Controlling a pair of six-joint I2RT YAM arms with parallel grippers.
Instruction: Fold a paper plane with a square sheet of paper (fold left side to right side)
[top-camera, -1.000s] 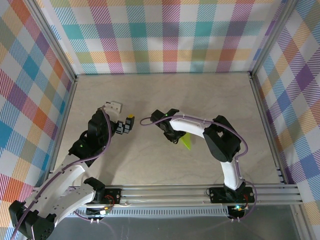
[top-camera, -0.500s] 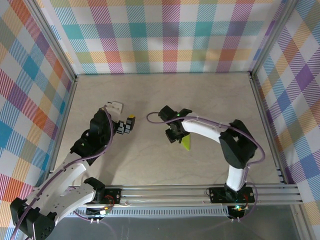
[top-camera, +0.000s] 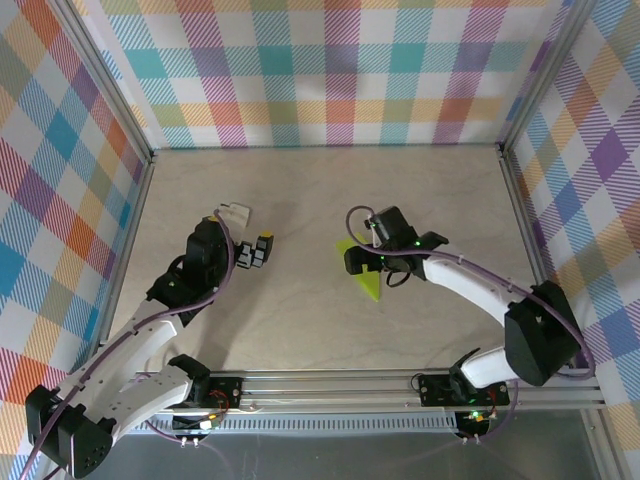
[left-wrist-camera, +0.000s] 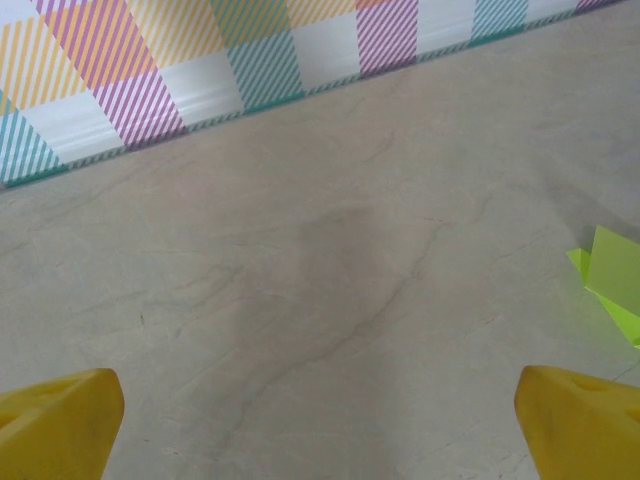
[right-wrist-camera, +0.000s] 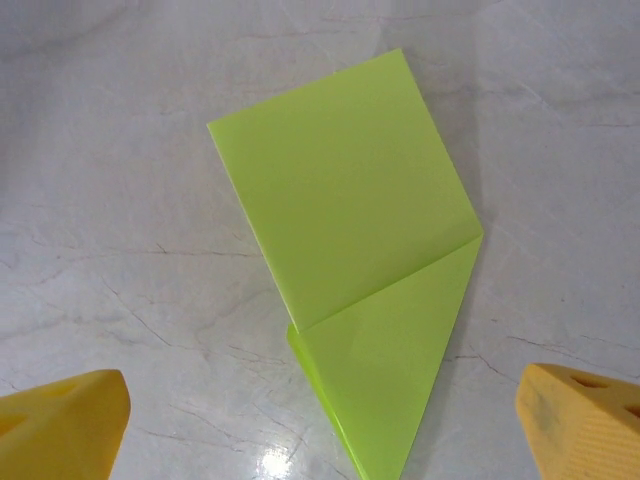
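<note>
The table (top-camera: 300, 190) bears the paper plane (right-wrist-camera: 350, 230) near its middle, flat and folded to a point. The right gripper (right-wrist-camera: 320, 420) hovers above it, spread wide and empty; the left gripper (left-wrist-camera: 320, 425), also spread, sits well apart. Folding seems nearly finished, and another crease would need a fresh edge pinch.

Lime paper plane (right-wrist-camera: 350, 210), beige marbled table (top-camera: 300, 200)

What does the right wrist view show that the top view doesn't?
Right wrist: folds in the paper up close, a diagonal crease dividing a broad flap from a pointed tip, with the right pincer open above it. Top: the left pincer, well off to the left, and the plaid walls. Both: the lime paper lying on the table, ungripped.
</note>
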